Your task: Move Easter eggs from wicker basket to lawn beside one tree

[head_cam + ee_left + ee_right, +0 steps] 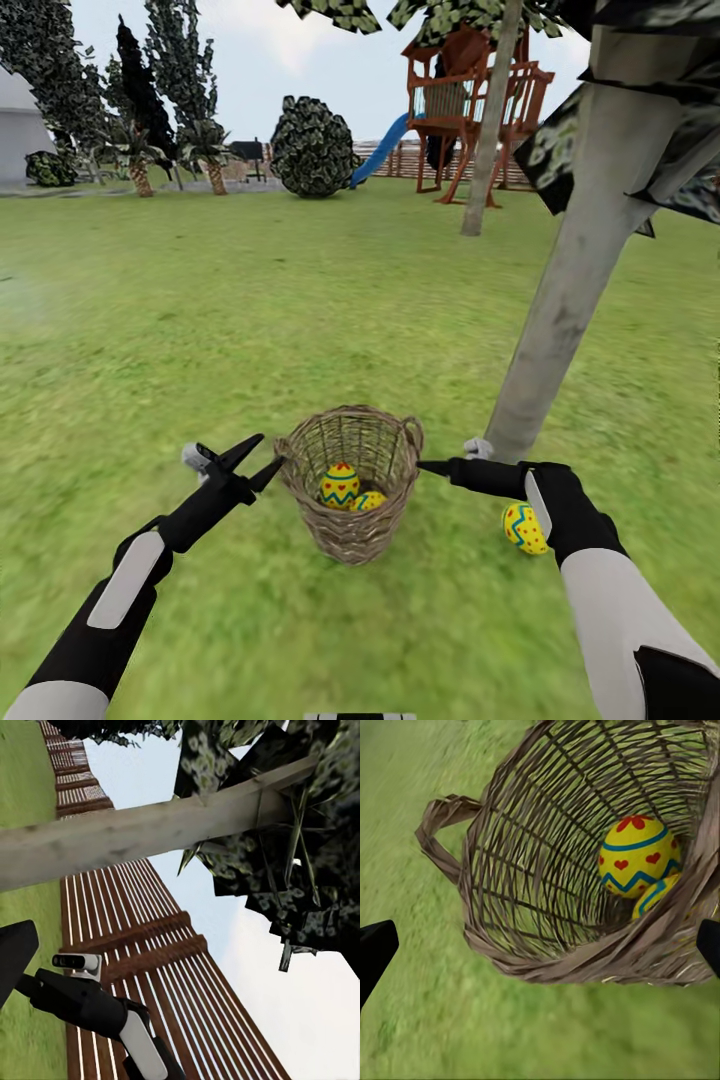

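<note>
1. The right tool [432, 467], spread and empty, points at the basket [350, 480] rim.
2. The left tool [262, 458], also spread and empty, sits just beside the basket's other side.
3. Two eggs [340, 485] lie inside the basket; one egg [524, 527] rests on grass near the basket, by the tree trunk [570, 290].
4. Judged step: fetching the second egg; next, reach down into the basket.

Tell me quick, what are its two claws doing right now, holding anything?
Left gripper: open, holding nothing, beside the wicker basket.
Right gripper: open and empty, at the basket's rim.
</note>
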You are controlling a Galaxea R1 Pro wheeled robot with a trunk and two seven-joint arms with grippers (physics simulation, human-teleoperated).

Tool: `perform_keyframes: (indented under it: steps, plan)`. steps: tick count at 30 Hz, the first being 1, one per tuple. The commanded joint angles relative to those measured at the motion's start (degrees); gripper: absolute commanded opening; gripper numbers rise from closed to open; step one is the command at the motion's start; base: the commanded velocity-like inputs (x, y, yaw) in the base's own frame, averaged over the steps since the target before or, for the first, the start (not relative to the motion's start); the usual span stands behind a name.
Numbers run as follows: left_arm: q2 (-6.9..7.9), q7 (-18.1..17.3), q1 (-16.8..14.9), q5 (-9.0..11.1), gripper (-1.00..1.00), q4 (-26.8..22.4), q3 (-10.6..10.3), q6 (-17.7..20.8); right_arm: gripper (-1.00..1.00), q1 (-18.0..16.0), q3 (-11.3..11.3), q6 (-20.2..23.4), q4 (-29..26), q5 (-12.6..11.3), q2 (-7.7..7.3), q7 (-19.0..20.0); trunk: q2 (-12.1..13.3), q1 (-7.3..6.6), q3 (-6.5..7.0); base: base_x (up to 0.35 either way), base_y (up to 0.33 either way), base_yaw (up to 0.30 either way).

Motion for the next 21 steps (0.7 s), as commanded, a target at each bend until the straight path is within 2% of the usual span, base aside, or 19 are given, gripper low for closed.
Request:
perform_keyframes:
  steps: [1,21]
  plan:
    - [0.01,-0.1,0.0,0.2,1.0,0.0,0.0,0.3,1.0,-0.1,-0.3,0.3,-0.1,0.6,0.06,0.5,0.0,0.0,0.01,0.095,0.345,-0.164]
    - [0.1,-0.1,0.0,0.1,1.0,0.0,0.0,0.3,1.0,-0.1,-0.3,0.3,0.0,0.5,0.05,0.6,0.0,0.0,1.35,0.137,0.333,-0.202]
